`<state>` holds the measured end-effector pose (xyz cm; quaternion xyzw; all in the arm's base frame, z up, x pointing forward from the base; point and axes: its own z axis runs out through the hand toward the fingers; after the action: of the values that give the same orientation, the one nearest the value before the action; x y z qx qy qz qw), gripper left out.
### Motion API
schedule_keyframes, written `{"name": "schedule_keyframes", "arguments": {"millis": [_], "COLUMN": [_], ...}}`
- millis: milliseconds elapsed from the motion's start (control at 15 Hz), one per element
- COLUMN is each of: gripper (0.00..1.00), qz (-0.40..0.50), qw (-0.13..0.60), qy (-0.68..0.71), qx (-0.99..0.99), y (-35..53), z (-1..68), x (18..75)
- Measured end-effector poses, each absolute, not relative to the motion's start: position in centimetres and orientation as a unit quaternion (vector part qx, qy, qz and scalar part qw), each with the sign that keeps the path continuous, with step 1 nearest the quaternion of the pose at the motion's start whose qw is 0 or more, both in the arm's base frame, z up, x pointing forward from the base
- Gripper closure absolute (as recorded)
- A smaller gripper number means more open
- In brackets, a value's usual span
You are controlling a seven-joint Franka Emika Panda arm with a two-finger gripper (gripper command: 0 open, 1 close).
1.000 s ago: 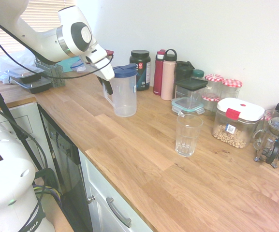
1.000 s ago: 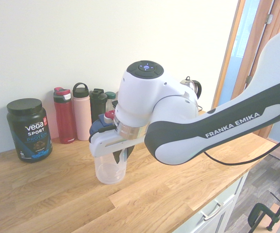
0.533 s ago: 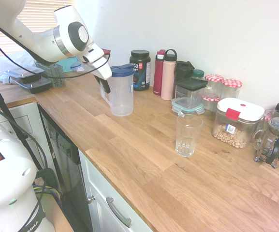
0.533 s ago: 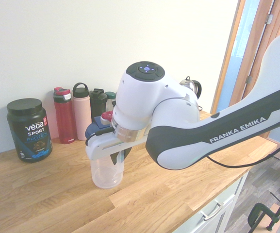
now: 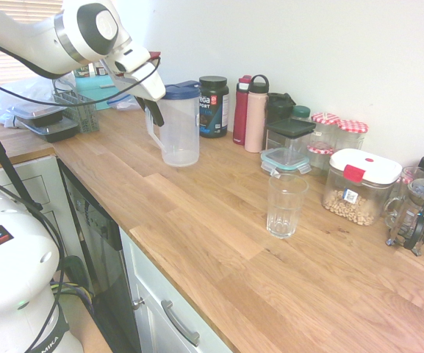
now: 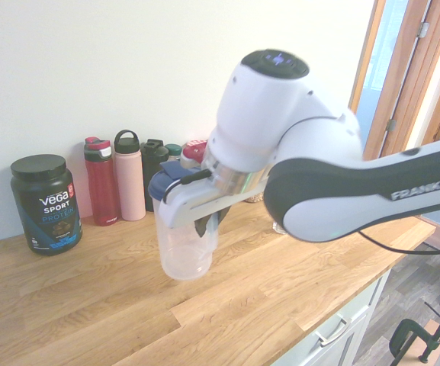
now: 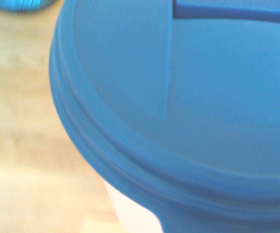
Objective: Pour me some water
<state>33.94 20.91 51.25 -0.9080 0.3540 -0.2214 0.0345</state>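
A clear plastic pitcher (image 5: 179, 132) with a blue lid (image 5: 183, 90) hangs just above the wooden counter (image 5: 219, 220) at the back left. My gripper (image 5: 155, 112) is shut on its handle on the side away from the wall. The second exterior view has the pitcher (image 6: 184, 245) upright under my gripper (image 6: 203, 226). Its blue lid (image 7: 178, 121) fills the wrist view. I cannot tell whether there is water inside. An empty ribbed glass (image 5: 286, 204) stands upright mid-counter, well to the pitcher's right.
Along the wall stand a black protein tub (image 5: 213, 105), a red bottle (image 5: 241, 109), a pink bottle (image 5: 256, 112), lidded containers (image 5: 358, 185) and a French press (image 5: 416, 213). Trays and a rack (image 5: 46, 118) sit far left. The counter's front edge runs above the cabinet doors.
My gripper has carried the pitcher up off the counter and a little further from the glass. The glass has not moved.
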Motion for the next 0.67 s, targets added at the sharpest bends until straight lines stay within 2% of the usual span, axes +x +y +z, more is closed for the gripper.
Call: {"name": "schedule_keyframes", "arguments": {"millis": [400,667], "gripper": [1.00,1.00], "qz": [-0.145,-0.123], "qw": [0.015,0.006], "qy": [0.240,0.167], "qx": [-0.960,-0.978], "y": [7.2,-2.6], "z": [55.4,54.9], "x": [29.1,28.9]}}
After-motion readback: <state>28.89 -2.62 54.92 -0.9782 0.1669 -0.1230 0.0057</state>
